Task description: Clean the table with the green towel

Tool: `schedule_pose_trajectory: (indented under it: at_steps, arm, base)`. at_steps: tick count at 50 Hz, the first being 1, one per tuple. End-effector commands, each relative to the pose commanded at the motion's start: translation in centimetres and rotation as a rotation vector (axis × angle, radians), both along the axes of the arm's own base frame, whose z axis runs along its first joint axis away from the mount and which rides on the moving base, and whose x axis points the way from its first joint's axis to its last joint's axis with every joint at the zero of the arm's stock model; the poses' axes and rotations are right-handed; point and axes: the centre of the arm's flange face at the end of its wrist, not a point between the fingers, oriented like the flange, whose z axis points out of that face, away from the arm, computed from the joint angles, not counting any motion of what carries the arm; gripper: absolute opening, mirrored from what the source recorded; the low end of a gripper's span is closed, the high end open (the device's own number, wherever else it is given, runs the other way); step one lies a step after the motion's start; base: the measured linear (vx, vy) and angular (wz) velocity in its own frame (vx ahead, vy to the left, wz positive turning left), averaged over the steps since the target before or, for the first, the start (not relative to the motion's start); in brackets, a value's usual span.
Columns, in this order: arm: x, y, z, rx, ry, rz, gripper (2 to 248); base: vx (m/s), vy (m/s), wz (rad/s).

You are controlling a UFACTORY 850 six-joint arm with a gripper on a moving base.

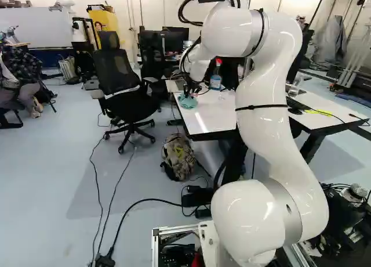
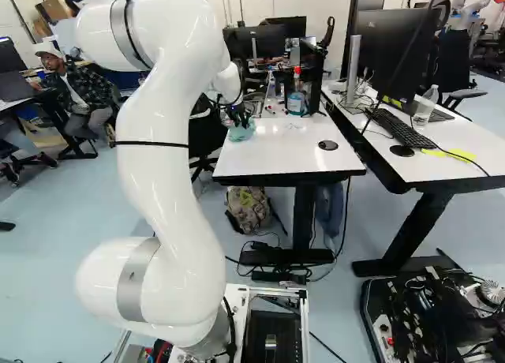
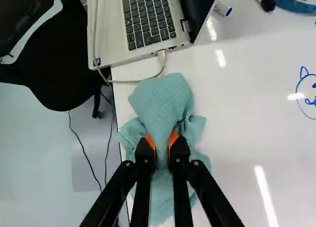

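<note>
I have the gripper (image 3: 161, 140) clamped on a bunched fold of the green towel (image 3: 160, 101), which sits at the white table's (image 3: 242, 123) edge, nearest the black office chair (image 1: 120, 75). The white cable (image 3: 133, 82) plugged into the laptop (image 3: 111, 44) worries me most: it runs right by the cloth, and a stroke that way could snag it and drag the laptop. Wiping outward could let loose folds slip over the edge. Pressing too hard might tug the towel from my grip; too lightly, and the blue doodle (image 3: 308, 96), well apart from it, could survive the wipe.
</note>
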Motion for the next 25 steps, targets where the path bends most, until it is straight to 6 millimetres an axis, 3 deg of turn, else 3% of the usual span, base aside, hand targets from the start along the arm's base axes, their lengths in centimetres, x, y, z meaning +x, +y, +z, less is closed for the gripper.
schedule_pose_trajectory:
  at_steps: [25]
  arm:
    - [-4.3, -0.7, 0.4, -0.001, 0.037, -0.010, 46]
  base:
    - [0.000, 0.000, 0.000]
